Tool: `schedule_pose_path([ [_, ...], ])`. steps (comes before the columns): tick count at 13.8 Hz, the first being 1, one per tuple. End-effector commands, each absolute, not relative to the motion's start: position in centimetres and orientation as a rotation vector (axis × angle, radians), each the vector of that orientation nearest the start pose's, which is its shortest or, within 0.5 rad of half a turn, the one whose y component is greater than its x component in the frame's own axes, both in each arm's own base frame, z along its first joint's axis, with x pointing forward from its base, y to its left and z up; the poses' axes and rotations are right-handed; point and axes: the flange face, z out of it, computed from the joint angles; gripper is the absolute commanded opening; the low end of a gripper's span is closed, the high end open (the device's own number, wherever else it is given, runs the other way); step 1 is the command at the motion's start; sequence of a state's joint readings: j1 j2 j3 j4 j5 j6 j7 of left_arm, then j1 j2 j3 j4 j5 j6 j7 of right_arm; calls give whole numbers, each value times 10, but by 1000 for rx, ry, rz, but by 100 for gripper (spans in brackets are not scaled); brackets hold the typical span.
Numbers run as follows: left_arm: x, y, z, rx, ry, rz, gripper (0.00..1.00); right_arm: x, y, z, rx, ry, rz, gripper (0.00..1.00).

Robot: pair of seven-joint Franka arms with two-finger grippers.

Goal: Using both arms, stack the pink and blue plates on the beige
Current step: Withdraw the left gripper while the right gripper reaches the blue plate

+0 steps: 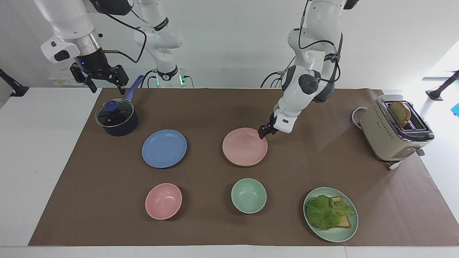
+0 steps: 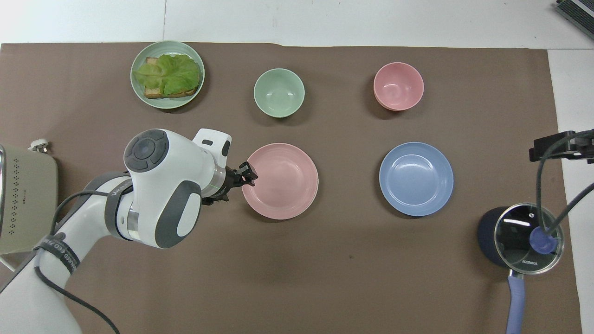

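Note:
The pink plate (image 1: 245,146) (image 2: 280,181) lies flat on the beige plate (image 1: 245,165), which shows only as a thin rim under it. My left gripper (image 1: 263,133) (image 2: 249,171) is open at the pink plate's rim, on the side toward the left arm's end of the table, and holds nothing. The blue plate (image 1: 164,148) (image 2: 416,178) rests alone on the brown mat, beside the stack toward the right arm's end. My right gripper (image 1: 107,84) hangs open and empty in the air above the table edge by the saucepan, where that arm waits.
A lidded dark saucepan (image 1: 116,117) stands near the right arm. A pink bowl (image 1: 163,201), a green bowl (image 1: 249,195) and a green plate with lettuce and bread (image 1: 330,214) line the edge farthest from the robots. A toaster (image 1: 394,129) sits at the left arm's end.

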State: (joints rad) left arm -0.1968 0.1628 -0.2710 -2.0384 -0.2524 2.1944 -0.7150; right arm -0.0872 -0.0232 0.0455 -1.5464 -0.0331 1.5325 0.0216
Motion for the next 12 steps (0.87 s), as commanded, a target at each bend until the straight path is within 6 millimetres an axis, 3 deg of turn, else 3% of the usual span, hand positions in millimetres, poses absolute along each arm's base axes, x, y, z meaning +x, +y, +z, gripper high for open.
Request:
schedule_pose_path([
  [1, 539, -205, 415, -3250, -436, 248, 100, 537, -28, 645, -3178, 127, -19, 100],
  [4, 562, -105, 461, -3248, -212, 310, 100, 538, -27, 640, -3179, 122, -53, 100],
  [6, 571, -55, 487, -3210, -123, 250, 100, 538, -26, 631, -3178, 115, -73, 100],
  [9, 586, -38, 537, -3182, 30, 68, 100, 540, -25, 612, -3163, 119, -56, 100],
  [12, 588, -40, 595, -3169, 56, -39, 100, 547, -24, 560, -3160, 99, -60, 100],
])
